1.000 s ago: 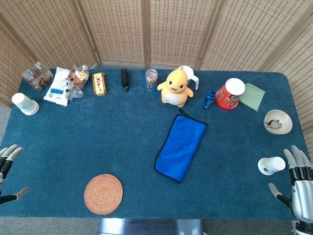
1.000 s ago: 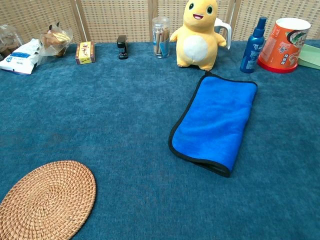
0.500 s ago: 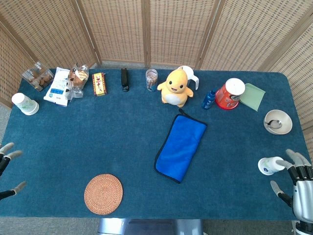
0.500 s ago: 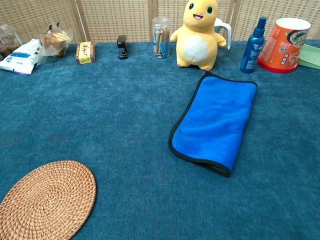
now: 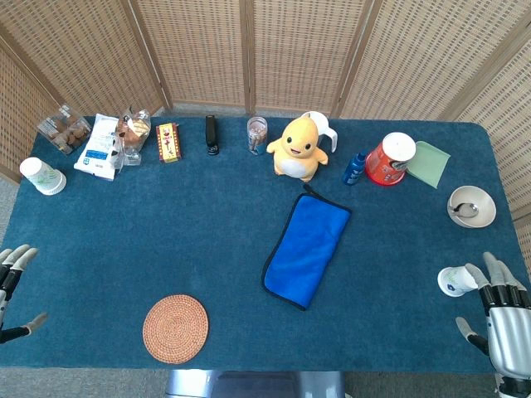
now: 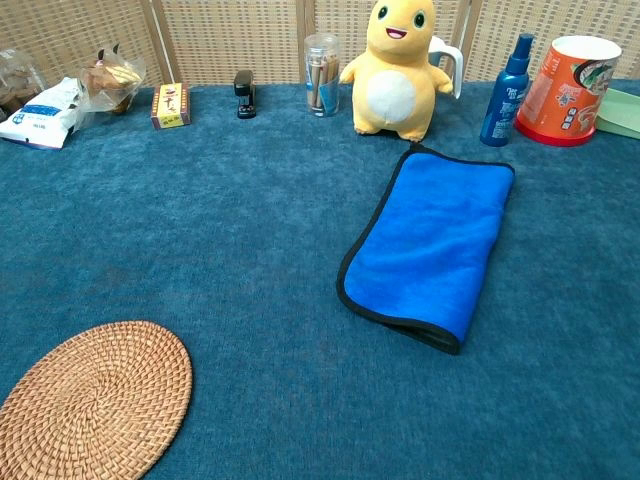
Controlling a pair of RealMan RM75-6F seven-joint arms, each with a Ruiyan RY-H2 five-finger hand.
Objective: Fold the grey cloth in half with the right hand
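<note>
cloth (image 5: pixel 306 249) lies flat mid-bench, blue not grey, apparently already doubled, just before the yellow plush toy (image 5: pixel 296 148). judged soft, light, limp; best pinched at a bound corner. right hand (image 5: pixel 503 318) spread, holding nothing, beside a paper cup (image 5: pixel 455 280).

Both arms out of frame, left robot hand (image 5: pixel 12 286) and right robot hand (image 5: pixel 504 322) edge-cropped (chest view: neither).

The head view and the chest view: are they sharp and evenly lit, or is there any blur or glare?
Head view: even, soft light, sharp throughout, only faint shadows beside the blue cloth. Chest view: also evenly lit with no glare; the woven mat nearest the camera looks large.
</note>
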